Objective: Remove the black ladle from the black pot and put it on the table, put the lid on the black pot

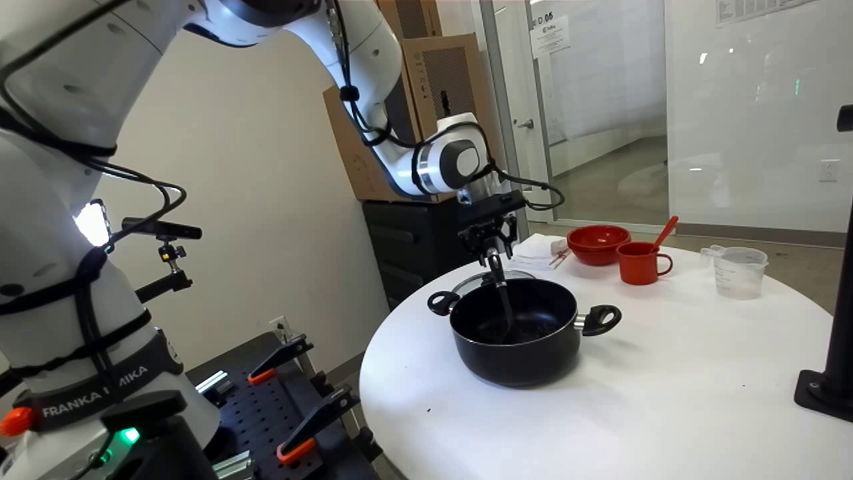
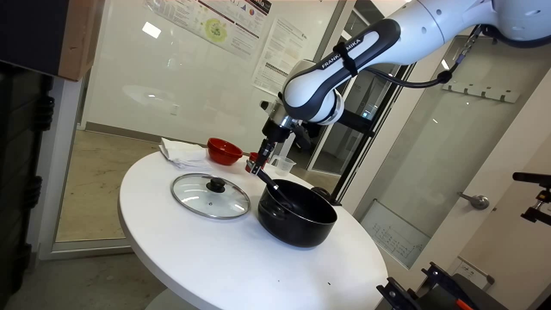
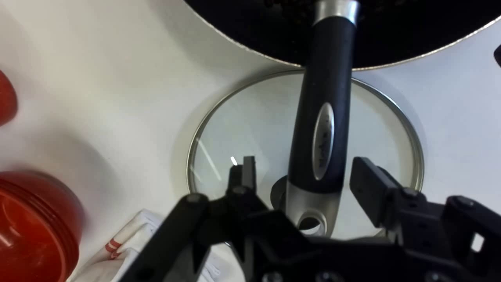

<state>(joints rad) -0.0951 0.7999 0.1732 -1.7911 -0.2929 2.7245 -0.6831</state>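
Black ladle point(image 3: 323, 117) between end effector point(image 3: 304, 178) fingers

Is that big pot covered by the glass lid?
No, in an exterior view the lid lies on the table beside the uncovered black pot.

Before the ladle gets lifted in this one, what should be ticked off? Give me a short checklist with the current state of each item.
1. Claw lined up on the handle of the black ladle: ok, a finger stands on each side in the wrist view.
2. Handle gripped: not ok, gaps show on both sides of it.
3. Black pot upright on the table: ok, in both exterior views.
4. Lid off the pot: ok, it lies on the table beside it.
5. Ladle's bowl end free to rise: cannot tell, it is lost in the pot's dark inside.
6. Red bowls apart from the ladle: ok.
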